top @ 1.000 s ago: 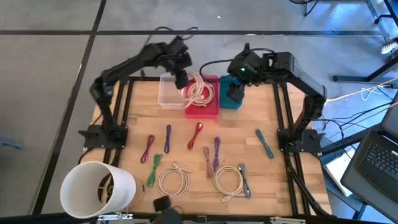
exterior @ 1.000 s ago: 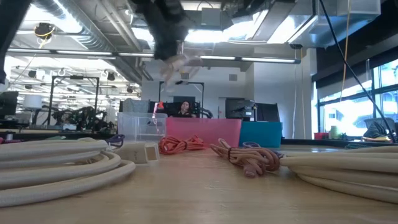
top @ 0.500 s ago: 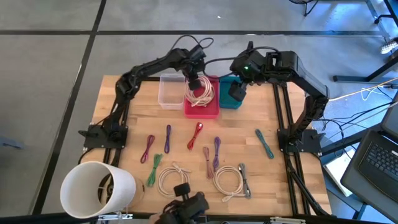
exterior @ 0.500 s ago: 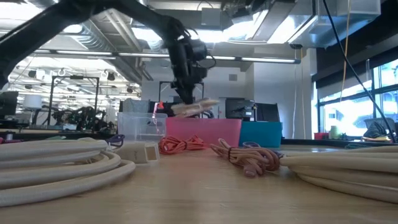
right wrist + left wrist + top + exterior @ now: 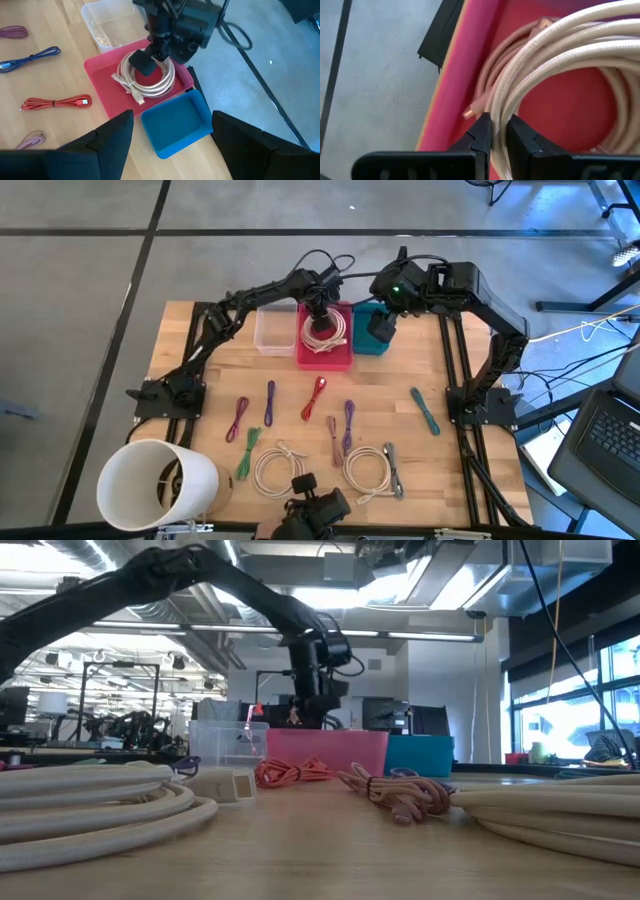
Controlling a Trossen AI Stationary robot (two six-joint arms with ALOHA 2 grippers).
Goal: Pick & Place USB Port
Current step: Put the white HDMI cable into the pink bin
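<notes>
A cream coiled USB cable [image 5: 326, 333] lies in the pink tray [image 5: 325, 363] at the far middle of the table. My left gripper [image 5: 320, 313] reaches down into the tray and is shut on the coil [image 5: 555, 55]. In the right wrist view the coil [image 5: 157, 85] rests on the tray floor under the left gripper [image 5: 145, 65]. In the low view the tray wall [image 5: 330, 752] hides the coil. My right gripper [image 5: 172, 120] hovers open above the blue bin [image 5: 364, 340], holding nothing. My left gripper pinches the coil's strands [image 5: 499, 150] between its two fingers [image 5: 481, 134], at the far side of the loop beside the tray's wall. The fingers come from above, slanting steeply down. The rest of the coil lies on the tray floor.
A clear bin [image 5: 271, 328] stands left of the pink tray. Small bundled cables lie nearer: purple [image 5: 237, 418], blue [image 5: 270, 402], red [image 5: 316, 395], teal [image 5: 425, 412]. Two white coils [image 5: 280, 470] [image 5: 368, 470] lie near the front edge, and a white cylinder [image 5: 160, 485] stands at the near left corner.
My left gripper has come down from high above the bins and moved toward the table's right into the pink tray, staying shut. The coil, which hung clear below it, now lies in the tray.
</notes>
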